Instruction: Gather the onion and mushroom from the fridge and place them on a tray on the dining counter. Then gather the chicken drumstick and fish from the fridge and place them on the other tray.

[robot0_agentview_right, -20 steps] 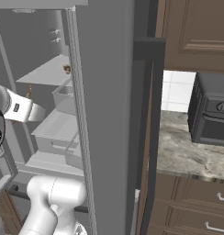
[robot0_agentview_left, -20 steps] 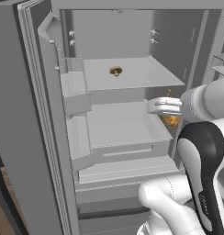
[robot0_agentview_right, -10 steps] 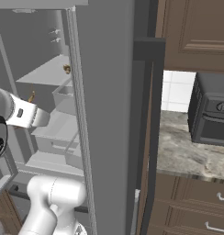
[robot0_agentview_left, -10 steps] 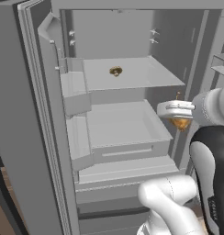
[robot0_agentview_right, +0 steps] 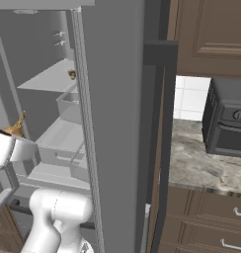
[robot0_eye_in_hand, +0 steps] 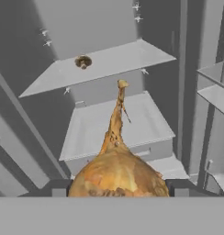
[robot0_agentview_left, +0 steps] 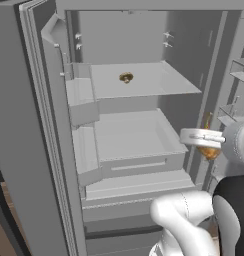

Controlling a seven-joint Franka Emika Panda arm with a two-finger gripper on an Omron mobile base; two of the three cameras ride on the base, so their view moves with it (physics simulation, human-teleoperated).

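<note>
Onion: a round brown-orange onion (robot0_eye_in_hand: 117,176) with paler patches and a long dry stalk is seen at the bottom of the hand view, between the two dark finger tips. In the left base view the same onion (robot0_agentview_left: 209,150) is found just past the white hand, in front of the fridge's right edge, clear of the shelves. In the right base view only its stalk and top (robot0_agentview_right: 16,128) are seen above the hand.

Gripper: the two-finger gripper (robot0_eye_in_hand: 117,188) is held partly open around the onion, one finger on each side; the onion is gripped and carried off any surface.

Fridge: the tall grey steel fridge (robot0_agentview_left: 144,95) is seen with its doors open. White shelves and a drawer are shown inside, and door bins at the left (robot0_agentview_left: 81,102).

Upper shelf: a small dark brown, rounded item (robot0_agentview_left: 126,77) is left lying near the middle of the upper white shelf, far behind the onion. It is also picked out in the hand view (robot0_eye_in_hand: 82,62) and the right base view (robot0_agentview_right: 72,74). Its kind cannot be told.

Right side: a grey speckled stone counter (robot0_agentview_right: 201,165) with dark brown wood drawers below, and a dark appliance (robot0_agentview_right: 228,121) standing on it, are seen to the right of the fridge.
</note>
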